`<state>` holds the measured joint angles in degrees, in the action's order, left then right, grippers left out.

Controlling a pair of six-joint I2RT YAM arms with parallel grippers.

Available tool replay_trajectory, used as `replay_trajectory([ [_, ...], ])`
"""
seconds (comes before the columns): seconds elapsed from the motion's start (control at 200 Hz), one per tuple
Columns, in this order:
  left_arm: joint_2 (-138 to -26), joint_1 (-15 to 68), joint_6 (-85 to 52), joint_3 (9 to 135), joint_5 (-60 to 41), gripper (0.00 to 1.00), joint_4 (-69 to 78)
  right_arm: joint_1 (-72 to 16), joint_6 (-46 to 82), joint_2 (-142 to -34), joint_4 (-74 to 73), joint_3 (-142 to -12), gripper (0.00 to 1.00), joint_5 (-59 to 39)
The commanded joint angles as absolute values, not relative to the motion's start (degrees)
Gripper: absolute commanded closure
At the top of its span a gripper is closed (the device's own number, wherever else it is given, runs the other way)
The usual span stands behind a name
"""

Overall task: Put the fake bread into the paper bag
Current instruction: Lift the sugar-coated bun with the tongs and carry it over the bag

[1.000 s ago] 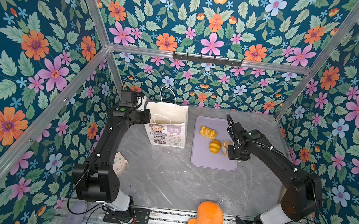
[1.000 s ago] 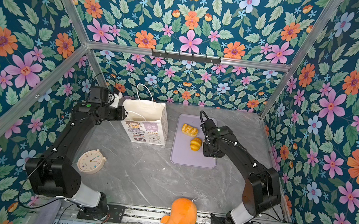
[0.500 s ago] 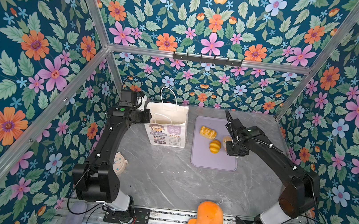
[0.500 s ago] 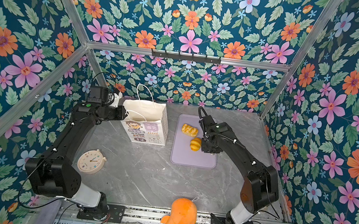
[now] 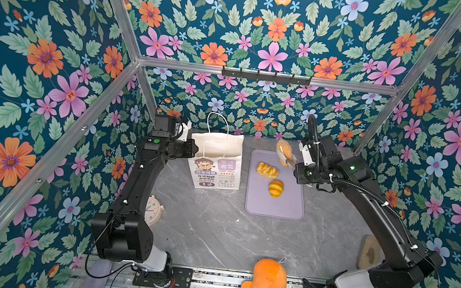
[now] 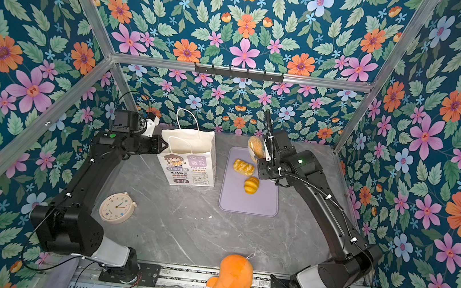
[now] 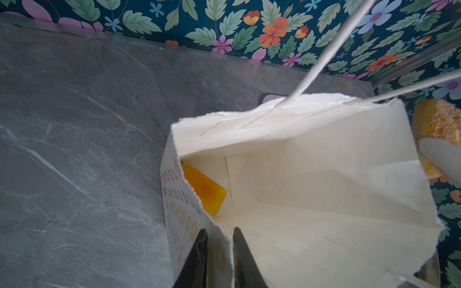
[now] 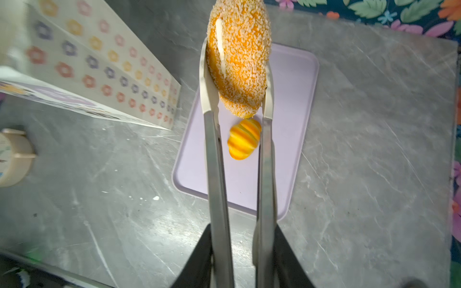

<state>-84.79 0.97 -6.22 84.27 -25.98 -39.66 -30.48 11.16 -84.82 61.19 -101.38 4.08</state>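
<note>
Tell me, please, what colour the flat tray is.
The tray is plain pale lilac, shown best in the right wrist view.

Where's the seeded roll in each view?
Top view: seeded roll held up near the far edge of the purple tray, right of the paper bag.
Top view: same spot.
Left wrist: just outside the bag's open mouth, cut by the frame edge.
Right wrist: between the tongs tips, over the ridged bun.
Shared landmark: the paper bag.

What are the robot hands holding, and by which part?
The right gripper squeezes metal tongs that clamp the seeded roll by its sides. The left gripper pinches the paper bag at its rim.
</note>
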Motion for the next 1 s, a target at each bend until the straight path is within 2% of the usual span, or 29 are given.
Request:
replay_trajectory([
  [0.0,-84.46,1.05,-6.86,84.64,-27.60,0.81,-38.94,-30.58,6.66,-85.04,56.46,-104.39,0.70,-3.70],
  [0.215,-83.84,1.23,-6.47,85.30,-27.95,0.83,-39.88,-31.41,0.15,-87.19,52.15,-109.85,0.70,-14.82],
  [0.36,-83.67,1.23,-6.38,85.28,-28.09,0.88,-40.25,-33.81,-6.30,-91.52,53.04,-115.15,0.69,-20.52],
  [0.495,-83.62,1.24,-6.39,86.12,-27.12,0.89,-41.27,-34.01,-8.19,-96.42,53.00,-120.22,0.70,-24.11],
  [0.72,-82.84,1.23,-6.85,88.83,-19.55,0.72,-44.53,-34.12,-11.42,-104.30,57.07,-130.11,0.70,-26.74],
  [0.83,-83.32,1.32,-7.16,89.55,-16.79,0.68,-46.05,-34.10,-12.98,-107.17,59.01,-133.69,0.70,-26.55],
  [0.99,-83.93,2.07,-7.74,90.06,-14.58,0.67,-47.45,-34.10,-15.30,-111.43,63.13,-139.78,0.70,-26.61],
])
